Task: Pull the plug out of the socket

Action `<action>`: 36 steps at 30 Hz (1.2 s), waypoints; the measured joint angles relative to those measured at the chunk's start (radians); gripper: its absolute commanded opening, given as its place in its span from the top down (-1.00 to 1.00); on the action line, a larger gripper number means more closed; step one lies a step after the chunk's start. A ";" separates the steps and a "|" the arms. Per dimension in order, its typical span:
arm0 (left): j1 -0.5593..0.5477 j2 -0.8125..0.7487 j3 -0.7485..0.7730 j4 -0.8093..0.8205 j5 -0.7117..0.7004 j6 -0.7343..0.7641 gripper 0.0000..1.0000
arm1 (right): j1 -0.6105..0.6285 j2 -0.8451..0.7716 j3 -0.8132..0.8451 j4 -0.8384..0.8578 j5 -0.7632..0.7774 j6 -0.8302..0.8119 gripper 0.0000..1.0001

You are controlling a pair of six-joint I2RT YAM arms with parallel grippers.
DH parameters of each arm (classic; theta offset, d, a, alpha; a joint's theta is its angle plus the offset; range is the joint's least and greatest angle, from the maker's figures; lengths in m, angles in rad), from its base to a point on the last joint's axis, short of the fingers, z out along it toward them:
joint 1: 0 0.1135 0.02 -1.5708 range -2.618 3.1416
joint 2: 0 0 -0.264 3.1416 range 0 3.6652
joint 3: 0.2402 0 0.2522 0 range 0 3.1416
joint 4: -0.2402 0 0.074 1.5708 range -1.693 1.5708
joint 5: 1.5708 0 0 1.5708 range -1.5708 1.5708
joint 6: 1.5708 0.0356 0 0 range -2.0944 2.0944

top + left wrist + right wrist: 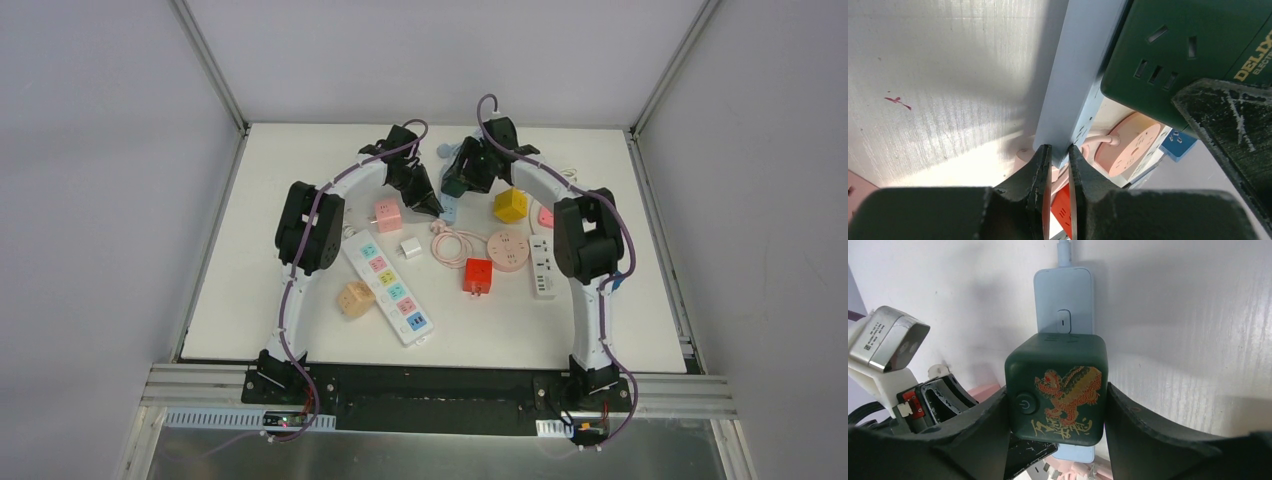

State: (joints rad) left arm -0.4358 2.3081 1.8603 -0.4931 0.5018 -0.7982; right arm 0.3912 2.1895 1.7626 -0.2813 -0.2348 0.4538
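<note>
green cube plug (pixel 1055 390), dark with a gold and red dragon print and a round power button on its face, sits on the light blue power strip (pixel 1063 295) near the back middle of the worktop (pixel 620 330); the strip shows past the cube on both sides, with its own switch and cord at the far end. whether the cube's pins are fully seated in the strip's socket cannot be told

the right hand (pixel 1055 410) is grasping the green cube plug, one black finger pressed on each side of it. the left hand (pixel 1057 160) is clenched, its two fingertips pinched together on the corner of the strip's end, just beside the cube, which fills the upper right of the left wrist view with its own socket slots showing. from above, the two hands meet over the strip, left hand on the left and right hand on the right, almost touching

elsewhere on the worktop lie a yellow cube (pixel 510 205) just right of the strip, a pink cube (pixel 388 215), a small white charger (pixel 410 247), a round pink socket (pixel 508 250) with a coiled pink cord (pixel 455 243), a red cube (pixel 478 276), a long white strip with coloured sockets (pixel 388 290), a beige cube (pixel 354 298) and a short white strip (pixel 543 265)
</note>
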 measured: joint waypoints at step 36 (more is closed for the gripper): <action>0.005 0.066 0.108 -0.156 0.075 -0.026 0.60 | 0.050 -0.046 -0.040 0.002 0.055 -0.127 1.00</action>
State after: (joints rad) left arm -0.4309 2.3737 1.9686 -0.6487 0.5766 -0.8238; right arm 0.4412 2.1433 1.7226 -0.2794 -0.1799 0.3264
